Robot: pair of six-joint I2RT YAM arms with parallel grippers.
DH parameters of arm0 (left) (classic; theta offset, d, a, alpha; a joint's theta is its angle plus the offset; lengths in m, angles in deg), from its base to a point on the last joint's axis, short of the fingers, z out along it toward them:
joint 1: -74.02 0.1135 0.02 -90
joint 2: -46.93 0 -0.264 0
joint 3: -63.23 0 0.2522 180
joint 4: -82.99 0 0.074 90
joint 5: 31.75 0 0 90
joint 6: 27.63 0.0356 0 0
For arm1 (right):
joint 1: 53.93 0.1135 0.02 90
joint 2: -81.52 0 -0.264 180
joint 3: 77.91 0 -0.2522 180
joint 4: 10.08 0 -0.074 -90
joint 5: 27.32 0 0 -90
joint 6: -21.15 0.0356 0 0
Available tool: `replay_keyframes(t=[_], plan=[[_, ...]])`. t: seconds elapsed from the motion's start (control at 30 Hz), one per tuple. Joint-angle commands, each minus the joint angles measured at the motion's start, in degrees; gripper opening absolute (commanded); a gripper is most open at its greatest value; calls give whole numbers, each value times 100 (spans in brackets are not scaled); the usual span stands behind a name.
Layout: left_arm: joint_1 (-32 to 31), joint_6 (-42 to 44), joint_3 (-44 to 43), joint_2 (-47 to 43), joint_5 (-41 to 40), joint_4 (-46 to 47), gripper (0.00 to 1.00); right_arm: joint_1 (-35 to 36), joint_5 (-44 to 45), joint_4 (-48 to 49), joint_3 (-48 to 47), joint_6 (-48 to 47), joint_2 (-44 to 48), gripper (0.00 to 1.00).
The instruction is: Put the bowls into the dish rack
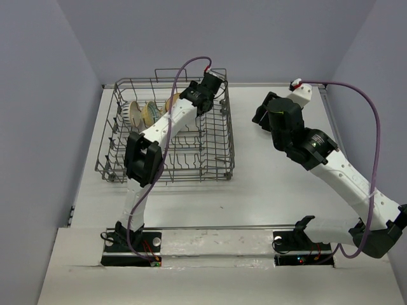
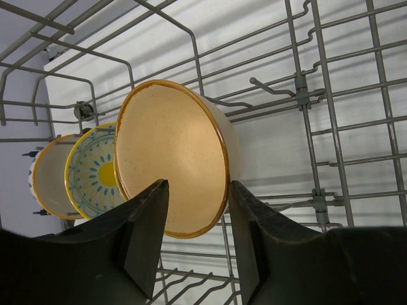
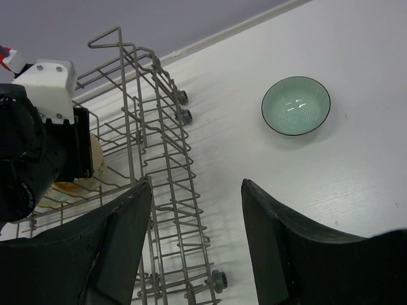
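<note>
Near the right side of the counter (image 1: 280, 190), the right hand (image 3: 196, 187) hangs spread and empty. The pale teal bowl (image 3: 296, 106) sits upright on the bare surface ahead of it, well apart from its fingers and to the right of the dish rack (image 1: 227, 143). Farther back, the left hand (image 2: 198, 185) reaches into the rack's far end, fingers spread and pinching nothing. The tan bowl (image 2: 168, 152) stands on edge among the tines just beyond them, its lower rim showing in the gap. A floral bowl (image 2: 95, 171) and a third bowl (image 2: 51, 178) stand on edge to its left. The tan bowl looks seated, but the step appears to be a grip on its rim. The left hand should close its fingers on the rim without tipping the row.
</note>
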Motion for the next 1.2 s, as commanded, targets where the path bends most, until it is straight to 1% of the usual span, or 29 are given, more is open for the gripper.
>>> replay_keyframes(t=[0.0,0.23,0.43,0.9,1.07,1.13,1.17], plan=[[92,-72,-305,-17,179,-16,55,25,214,33,-226,-21,123,64],[128,-99,-349,27,496,-16,54,25,222,33,-226,-21,123,64],[128,-99,-358,105,602,-34,54,25,231,33,-183,5,123,64],[145,-134,-472,352,576,-104,54,25,258,41,-121,14,193,65],[145,-160,-481,378,505,-130,49,25,266,41,-103,6,193,65],[154,-152,-481,378,505,-130,46,25,266,41,-103,14,193,65],[154,-160,-481,378,496,-130,42,25,266,42,-103,14,193,65]])
